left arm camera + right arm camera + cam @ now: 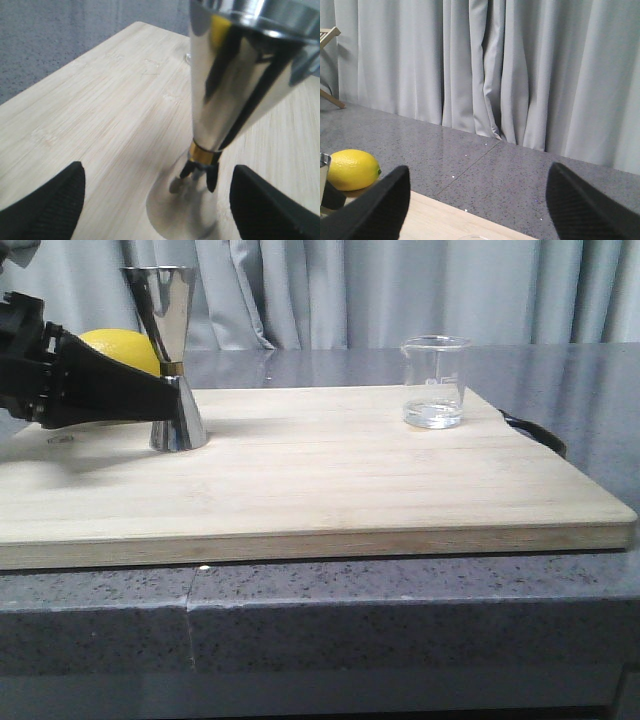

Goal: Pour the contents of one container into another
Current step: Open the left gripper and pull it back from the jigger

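Observation:
The steel jigger (pixel 172 350), with its gold waist band, stands upright at the left of the wooden cutting board (pixel 320 480). My left gripper (pixel 160 400) reaches in from the left at waist height. In the left wrist view the jigger (pixel 225 85) stands between the open fingers (pixel 50 205) of the left gripper (pixel 160 210), nearer one finger, and neither touches it. The glass beaker (pixel 435 380) stands upright at the board's back right with a little clear liquid in it. My right gripper (pixel 480 215) is open and empty, and the beaker's rim (pixel 470 237) shows below it. It is out of the front view.
A yellow lemon (pixel 120 348) lies behind the left gripper, next to the jigger; the right wrist view shows the lemon (pixel 352 169) too. The board has a black handle loop (pixel 540 435) at its right end. Grey curtains (pixel 400 290) hang behind the grey counter (pixel 320 590).

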